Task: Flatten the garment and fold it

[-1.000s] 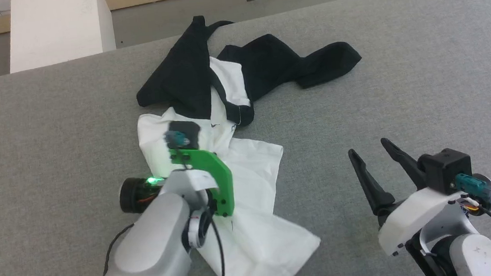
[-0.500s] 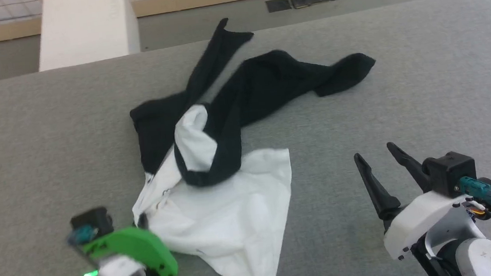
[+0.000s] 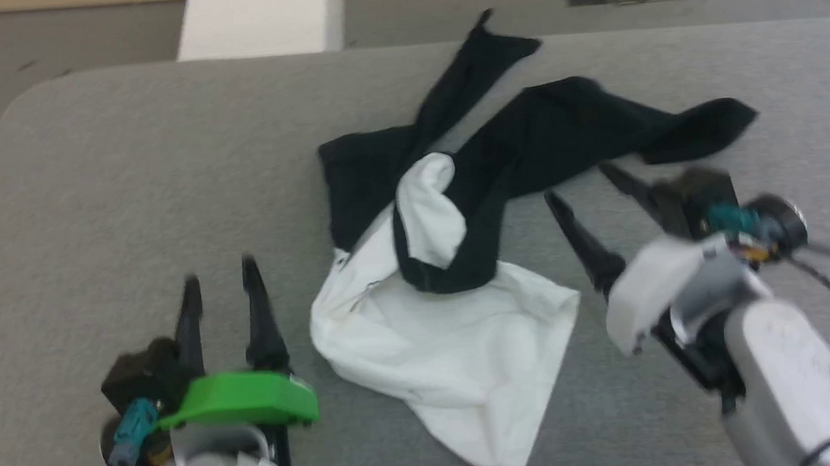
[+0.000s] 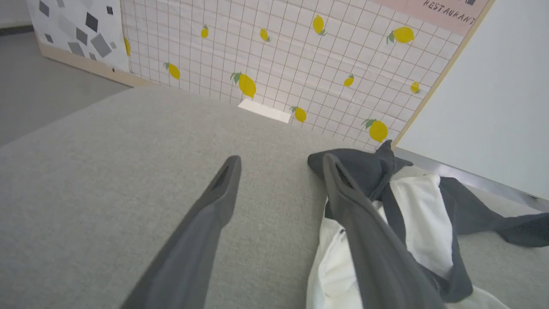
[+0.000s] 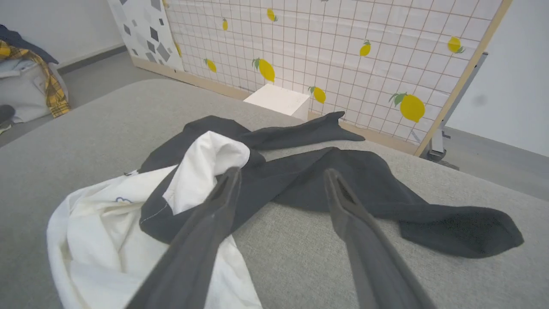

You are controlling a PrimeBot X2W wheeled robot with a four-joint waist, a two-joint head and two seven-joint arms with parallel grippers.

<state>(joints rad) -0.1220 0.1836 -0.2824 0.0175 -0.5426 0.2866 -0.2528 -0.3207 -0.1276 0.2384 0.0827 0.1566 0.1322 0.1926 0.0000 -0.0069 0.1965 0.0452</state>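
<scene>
The garment (image 3: 455, 328) lies crumpled on the grey table (image 3: 113, 178), its white body bunched toward me and its black sleeves (image 3: 603, 127) trailing to the far right. My left gripper (image 3: 219, 273) stands open just left of the white cloth, holding nothing. In the left wrist view the garment (image 4: 424, 223) lies beside and behind the right finger. My right gripper (image 3: 581, 183) is open, raised over the table just right of the bunch, below the long black sleeve. In the right wrist view the garment (image 5: 128, 214) spreads ahead, a black sleeve (image 5: 429, 210) stretching right.
A white block (image 3: 261, 16) stands on the floor beyond the table's far edge. A lemon-patterned grid panel (image 5: 326, 47) rises behind it. Clothes (image 5: 25, 86) are piled on the floor far left in the right wrist view. The table's left corner (image 3: 15, 111) is rounded.
My left gripper has let go of the white cloth and drawn back to its left, open. The right gripper has risen toward the black sleeve. The head camera has turned, shifting the whole picture.
</scene>
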